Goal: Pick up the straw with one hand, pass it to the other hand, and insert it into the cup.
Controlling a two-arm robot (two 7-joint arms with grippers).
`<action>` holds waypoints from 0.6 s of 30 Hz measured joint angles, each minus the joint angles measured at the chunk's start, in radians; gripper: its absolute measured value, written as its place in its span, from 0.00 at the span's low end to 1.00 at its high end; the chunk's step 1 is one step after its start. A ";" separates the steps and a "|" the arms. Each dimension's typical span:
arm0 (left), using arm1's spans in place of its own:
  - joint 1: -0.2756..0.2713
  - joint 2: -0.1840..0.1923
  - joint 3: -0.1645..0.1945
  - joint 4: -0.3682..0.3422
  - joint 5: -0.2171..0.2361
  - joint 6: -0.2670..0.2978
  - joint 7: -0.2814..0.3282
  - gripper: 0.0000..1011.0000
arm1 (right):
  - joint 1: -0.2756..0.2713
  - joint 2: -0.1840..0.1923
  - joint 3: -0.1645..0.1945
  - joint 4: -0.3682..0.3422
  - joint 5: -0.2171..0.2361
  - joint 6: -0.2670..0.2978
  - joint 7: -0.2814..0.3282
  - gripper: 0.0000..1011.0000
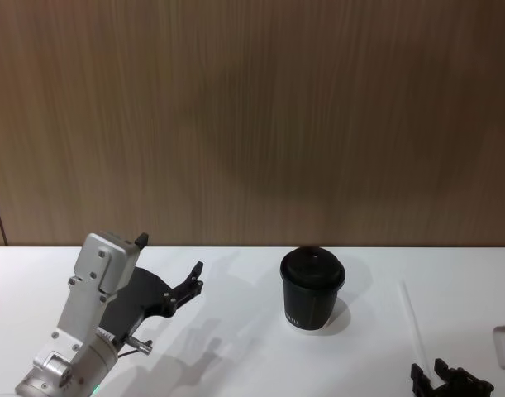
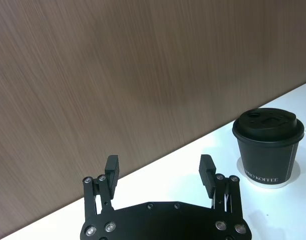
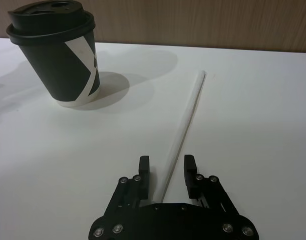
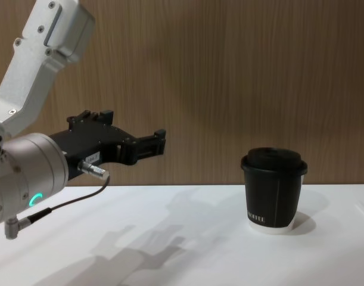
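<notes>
Fingers (image 3: 144,169) of your right gripper (image 3: 167,164) are apart, one each side of the straw's (image 3: 185,125) near end, not clamped on it. The straw lies flat on the white surface (image 3: 253,125), just right of the cup (image 3: 57,55). Risk, imo: the thin round tube may roll or flick away as the fingers close, and an end grip could leave it tilting at handover. The right arm sits low, near edge. Left gripper (image 2: 160,167) hovers raised left of the cup, fingers apart w/ nothing between.

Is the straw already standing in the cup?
No, the straw lies flat on the table beside the cup, its near end between the right pincer's open fingers.
</notes>
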 joint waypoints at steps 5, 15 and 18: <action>0.000 0.000 0.000 0.000 0.000 0.000 0.000 0.99 | 0.000 -0.001 0.000 0.001 0.001 0.002 0.001 0.28; 0.000 0.000 0.000 0.000 0.000 0.000 0.000 0.99 | 0.001 -0.002 0.000 0.003 0.001 0.004 0.002 0.04; 0.000 0.000 0.000 0.000 0.000 0.000 0.000 0.99 | 0.001 -0.002 0.000 0.003 0.001 0.004 0.003 0.02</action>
